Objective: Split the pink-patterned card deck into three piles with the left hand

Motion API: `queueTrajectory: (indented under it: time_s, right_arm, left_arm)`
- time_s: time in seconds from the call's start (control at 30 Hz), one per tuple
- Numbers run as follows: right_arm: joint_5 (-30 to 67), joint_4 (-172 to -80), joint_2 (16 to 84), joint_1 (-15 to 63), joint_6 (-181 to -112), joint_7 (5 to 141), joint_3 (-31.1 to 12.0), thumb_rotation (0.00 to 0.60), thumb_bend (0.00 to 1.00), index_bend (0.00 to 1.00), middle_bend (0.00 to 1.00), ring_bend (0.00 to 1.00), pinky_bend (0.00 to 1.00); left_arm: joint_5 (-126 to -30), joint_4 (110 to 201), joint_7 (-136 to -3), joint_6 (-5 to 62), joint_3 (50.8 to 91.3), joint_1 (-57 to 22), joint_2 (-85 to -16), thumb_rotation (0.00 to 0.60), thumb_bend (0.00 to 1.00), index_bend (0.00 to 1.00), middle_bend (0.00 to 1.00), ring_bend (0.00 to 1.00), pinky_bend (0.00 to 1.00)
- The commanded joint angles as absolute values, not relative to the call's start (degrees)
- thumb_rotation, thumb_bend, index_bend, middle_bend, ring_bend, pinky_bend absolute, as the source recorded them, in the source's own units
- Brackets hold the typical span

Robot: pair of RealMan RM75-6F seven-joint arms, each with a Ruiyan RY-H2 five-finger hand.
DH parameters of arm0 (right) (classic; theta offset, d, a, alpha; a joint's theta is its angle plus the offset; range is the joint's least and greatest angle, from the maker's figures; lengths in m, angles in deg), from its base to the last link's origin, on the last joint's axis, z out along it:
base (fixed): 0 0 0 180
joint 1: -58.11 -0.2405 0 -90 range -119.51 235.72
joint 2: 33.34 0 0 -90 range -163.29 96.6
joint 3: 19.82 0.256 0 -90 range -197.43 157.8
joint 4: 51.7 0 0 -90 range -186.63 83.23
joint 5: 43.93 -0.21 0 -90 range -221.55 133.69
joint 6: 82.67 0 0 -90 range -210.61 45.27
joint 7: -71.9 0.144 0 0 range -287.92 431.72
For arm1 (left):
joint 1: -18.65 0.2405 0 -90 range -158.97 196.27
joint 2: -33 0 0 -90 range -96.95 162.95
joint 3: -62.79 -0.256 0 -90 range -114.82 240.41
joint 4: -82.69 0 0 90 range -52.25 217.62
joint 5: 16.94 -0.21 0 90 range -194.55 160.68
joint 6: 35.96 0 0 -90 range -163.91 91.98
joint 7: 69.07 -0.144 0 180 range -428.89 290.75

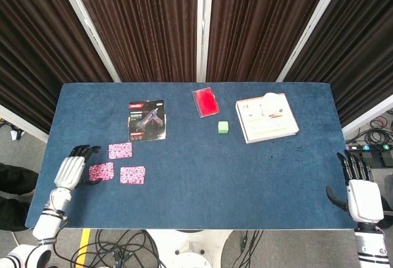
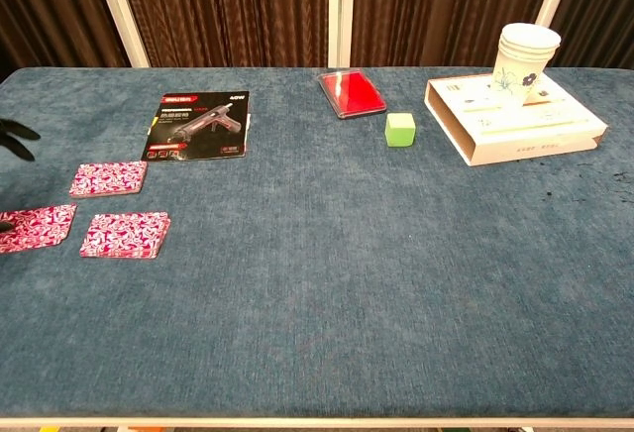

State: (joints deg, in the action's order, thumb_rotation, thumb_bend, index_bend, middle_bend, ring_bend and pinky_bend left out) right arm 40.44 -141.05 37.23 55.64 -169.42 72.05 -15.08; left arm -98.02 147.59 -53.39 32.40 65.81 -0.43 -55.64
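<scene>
Three pink-patterned card piles lie flat on the blue table near its left front. One pile (image 1: pixel 120 150) (image 2: pixel 109 178) is furthest back, one (image 1: pixel 132 174) (image 2: pixel 125 234) lies to the right, and the leftmost pile (image 1: pixel 101 171) (image 2: pixel 35 228) sits right beside my left hand (image 1: pixel 70 171). That hand's fingers are spread and lifted off the leftmost pile, with the thumb close to its near edge. In the chest view only dark fingertips (image 2: pixel 15 135) show at the left border. My right hand (image 1: pixel 363 197) hovers with fingers apart off the table's right front corner, holding nothing.
A black glue-gun package (image 1: pixel 147 120) (image 2: pixel 197 125) lies behind the piles. A red box (image 1: pixel 206 102) (image 2: pixel 352 93), a green cube (image 1: pixel 223 126) (image 2: pixel 400 129) and a white box (image 1: pixel 270 125) (image 2: pixel 535 130) with stacked paper cups (image 2: pixel 525 51) occupy the back right.
</scene>
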Motion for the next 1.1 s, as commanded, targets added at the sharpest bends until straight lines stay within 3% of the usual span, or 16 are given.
queueTrajectory:
  time_s: [0.03, 0.3, 0.47, 0.9, 1.1]
  right_arm:
    - [40.70, -141.24, 37.08, 55.72, -169.83, 72.56, -14.95, 0.600, 0.23, 0.00, 0.00, 0.00, 0.00]
    - [41.86, -140.08, 37.77, 55.87, -171.52, 74.05, -14.58, 0.600, 0.23, 0.00, 0.00, 0.00, 0.00]
    - [42.09, -139.87, 37.81, 55.87, -171.53, 73.78, -14.74, 0.600, 0.23, 0.00, 0.00, 0.00, 0.00]
    - [42.44, -139.97, 37.88, 55.77, -171.23, 73.23, -15.08, 0.600, 0.23, 0.00, 0.00, 0.00, 0.00]
    - [42.82, -139.82, 38.04, 55.97, -171.63, 73.11, -15.31, 0.600, 0.23, 0.00, 0.00, 0.00, 0.00]
  left_arm:
    - [-97.57, 151.07, -57.29, 35.43, 67.72, -0.16, -53.64, 0.600, 0.07, 0.18, 0.24, 0.09, 0.10]
    - [-96.93, 153.51, -68.98, 40.93, 69.99, 0.65, -51.08, 0.600, 0.08, 0.18, 0.21, 0.04, 0.10]
    - [-94.45, 154.45, -71.32, 40.81, 70.92, 1.48, -49.36, 0.600, 0.08, 0.18, 0.20, 0.04, 0.10]
    - [-93.26, 159.76, -73.35, 44.45, 67.00, 8.15, -46.74, 0.600, 0.08, 0.18, 0.20, 0.04, 0.10]
    - [-94.33, 160.50, -72.80, 46.84, 67.39, 9.20, -46.68, 0.600, 0.08, 0.18, 0.20, 0.04, 0.10]
